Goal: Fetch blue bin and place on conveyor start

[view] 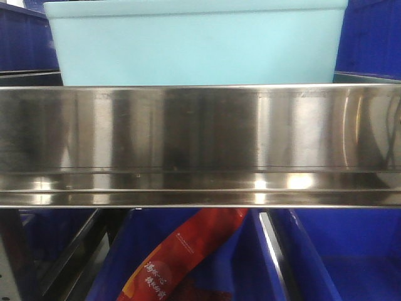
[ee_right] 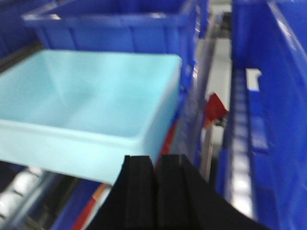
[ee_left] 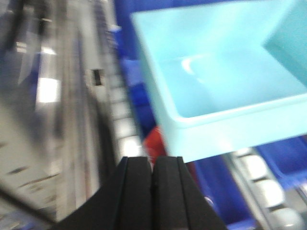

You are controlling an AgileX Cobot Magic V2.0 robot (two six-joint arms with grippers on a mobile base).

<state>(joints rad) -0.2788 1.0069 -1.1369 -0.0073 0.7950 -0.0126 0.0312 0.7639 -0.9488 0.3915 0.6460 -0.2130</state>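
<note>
Grippers first: my left gripper (ee_left: 152, 163) and right gripper (ee_right: 156, 160) both have their black fingers pressed together, holding nothing, each hanging close to the near rim of the blue bin (view: 200, 47). That pale turquoise tub sits behind the shiny steel shelf rail (view: 200, 144), with dark blue bins (view: 25, 37) on its left and right and a red packet (view: 182, 263) down below.

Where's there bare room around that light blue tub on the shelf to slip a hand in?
The blue bin is bare inside, and the lower right dark blue bin looks bare too. Crowded: neighbouring dark bins sit close on both sides of the blue bin, and a red packet lies below the steel shelf.
</note>
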